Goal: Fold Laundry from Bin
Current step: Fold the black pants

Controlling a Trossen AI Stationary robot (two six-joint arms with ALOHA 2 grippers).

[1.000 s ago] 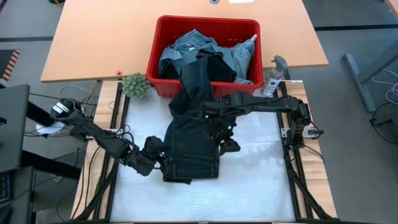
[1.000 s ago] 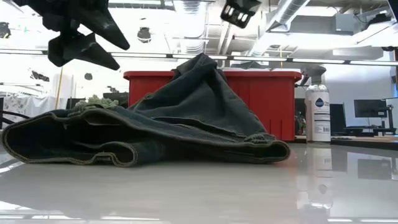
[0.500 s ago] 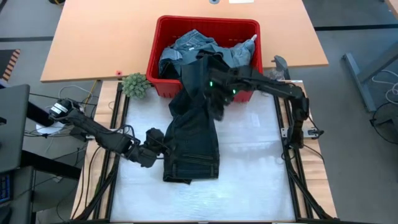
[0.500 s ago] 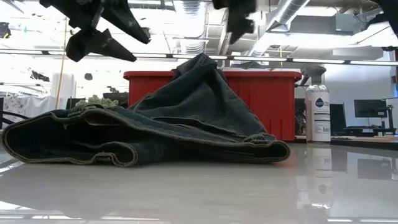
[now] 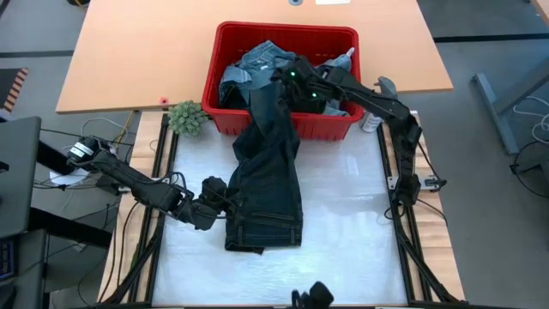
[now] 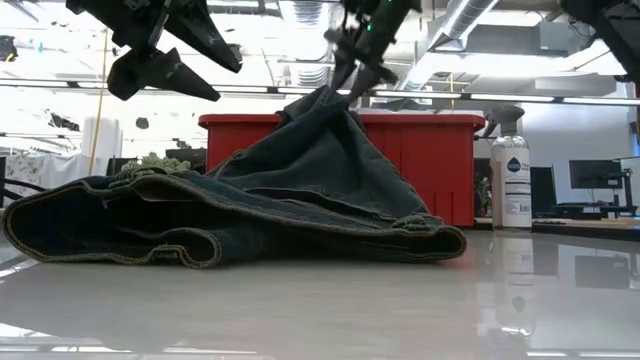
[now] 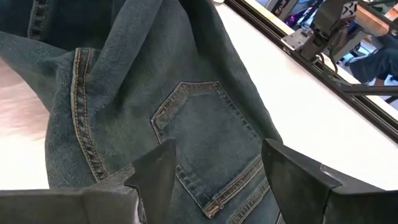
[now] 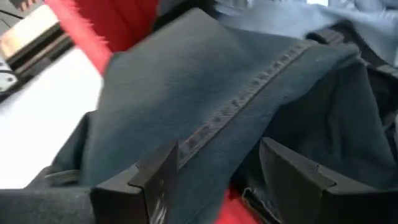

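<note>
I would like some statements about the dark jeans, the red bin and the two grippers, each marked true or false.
1. The dark jeans hang over the red bin's front wall onto the table. True.
2. The right gripper is above the bin. True.
3. The left gripper is shut on the jeans. False: it stands open beside them.
4. The bin is empty. False: light blue denim lies inside.
5. The spray bottle lies on its side. False: it stands upright.

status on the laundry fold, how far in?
Early. Done: dark jeans partly out, waist end on the table, legs trailing over the red bin rim. In hand: right end effector, open, over the bin rim at the trailing leg; left end effector open by the waist. Left: folding, plus lighter denim in the bin.
</note>
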